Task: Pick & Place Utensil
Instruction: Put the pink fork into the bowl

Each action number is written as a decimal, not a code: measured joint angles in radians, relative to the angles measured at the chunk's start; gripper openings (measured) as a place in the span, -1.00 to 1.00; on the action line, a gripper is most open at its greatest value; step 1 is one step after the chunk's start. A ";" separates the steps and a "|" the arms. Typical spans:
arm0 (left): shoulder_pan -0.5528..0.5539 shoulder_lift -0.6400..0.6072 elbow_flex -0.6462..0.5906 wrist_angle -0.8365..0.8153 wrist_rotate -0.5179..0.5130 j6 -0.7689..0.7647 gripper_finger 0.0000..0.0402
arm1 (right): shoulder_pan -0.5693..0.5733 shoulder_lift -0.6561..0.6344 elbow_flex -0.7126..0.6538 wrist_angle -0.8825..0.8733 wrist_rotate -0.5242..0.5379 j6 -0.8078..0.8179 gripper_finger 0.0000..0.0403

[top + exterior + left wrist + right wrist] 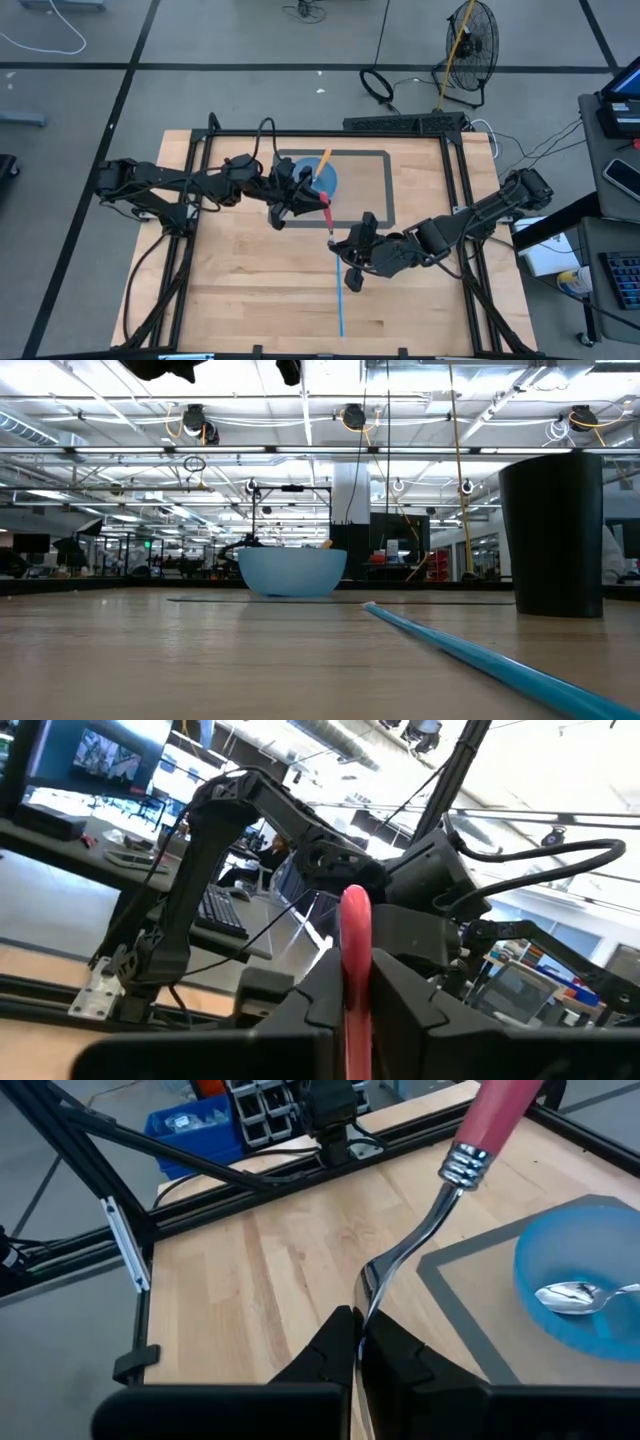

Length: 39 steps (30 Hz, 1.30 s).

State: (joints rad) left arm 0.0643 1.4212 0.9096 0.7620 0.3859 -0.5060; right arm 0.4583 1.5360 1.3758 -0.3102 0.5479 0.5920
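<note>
A utensil with a red handle [326,204] and a metal neck is held in the air between my two grippers, just near of the blue bowl [318,180]. My left gripper [314,203] comes from the table's left and is shut on the handle. My right gripper [338,240] comes from the right and is shut on the metal end. The utensil's head is hidden between the right fingers. A spoon [566,1293] with an orange handle [323,160] lies in the bowl [585,1295], which stands on a grey-edged mat [386,178]. My left gripper pinches the red handle [355,925] between its two fingers; the handle's free end sticks out past the fingertips. The utensil is lifted clear of the table. My right gripper pinches the metal end [372,1302] between its two fingertips [335,1335]. The curved neck [410,1245] and the red handle [500,1110] rise away from the fingers toward the left gripper.
A blue tape line [340,300] runs on the wood toward the near edge and also shows in the low view [480,650]. A black frame [200,150] borders the table. A tall black post [555,535] stands at the right in the low view.
</note>
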 joint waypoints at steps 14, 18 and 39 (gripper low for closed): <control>0.000 0.000 0.000 0.000 -0.014 0.006 -0.87 | 0.000 0.000 0.000 -0.001 0.002 0.003 -0.99; 0.001 0.000 0.000 -0.004 -0.024 0.010 -0.73 | 0.000 0.000 0.000 0.006 0.001 0.009 -0.99; 0.000 0.001 0.000 -0.003 -0.028 0.016 -0.71 | 0.000 0.000 0.000 0.006 0.000 0.013 -0.99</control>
State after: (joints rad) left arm 0.0643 1.4221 0.9096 0.7590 0.3584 -0.4901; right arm 0.4583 1.5360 1.3762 -0.3047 0.5480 0.6049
